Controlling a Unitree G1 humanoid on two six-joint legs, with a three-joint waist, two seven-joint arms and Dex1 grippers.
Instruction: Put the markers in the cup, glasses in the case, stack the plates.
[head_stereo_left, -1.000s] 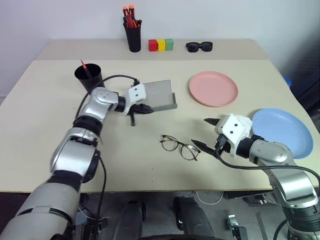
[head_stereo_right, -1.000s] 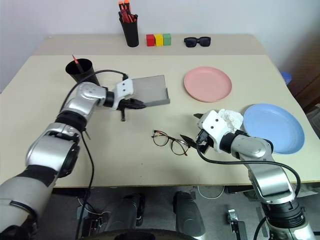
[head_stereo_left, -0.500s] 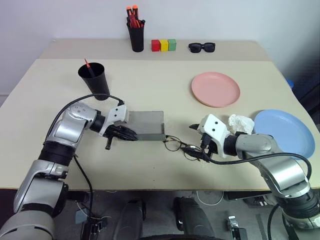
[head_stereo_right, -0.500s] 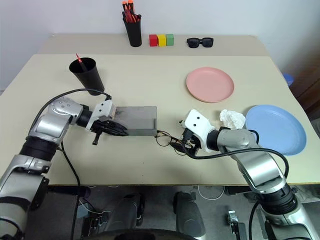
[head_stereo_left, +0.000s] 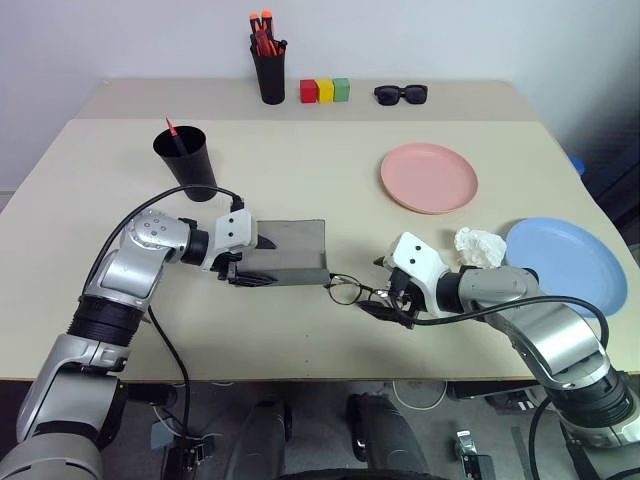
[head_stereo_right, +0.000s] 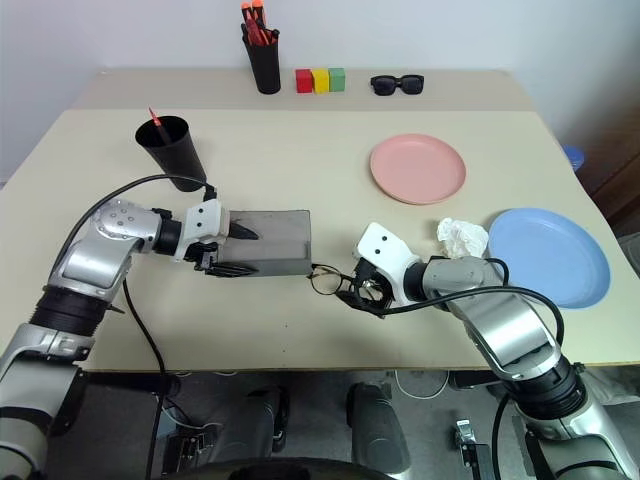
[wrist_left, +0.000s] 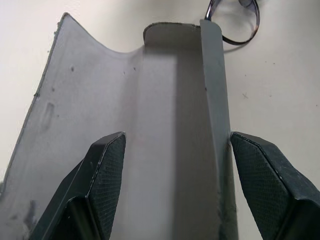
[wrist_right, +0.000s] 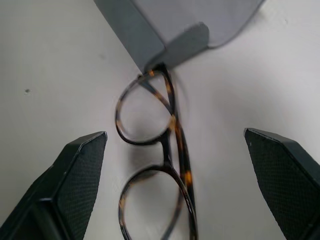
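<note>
Glasses (wrist_right: 160, 165) lie on the table touching the open case's (head_stereo_left: 290, 250) end, so casing them is the step in hand (both grippers spread, left (wrist_left: 175, 165) straddling the case, right (wrist_right: 170, 165) astride the frames); next, clamp and lift them in.

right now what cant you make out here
- Second marker: I cannot find it in either eye view; the left arm may cover it.
- Red marker: lower part hidden inside the cup.
- Glasses: right half hidden by the right gripper in the eye views; lower lens cut off in the right wrist view.
- Case: near end cut off in the left wrist view.
</note>
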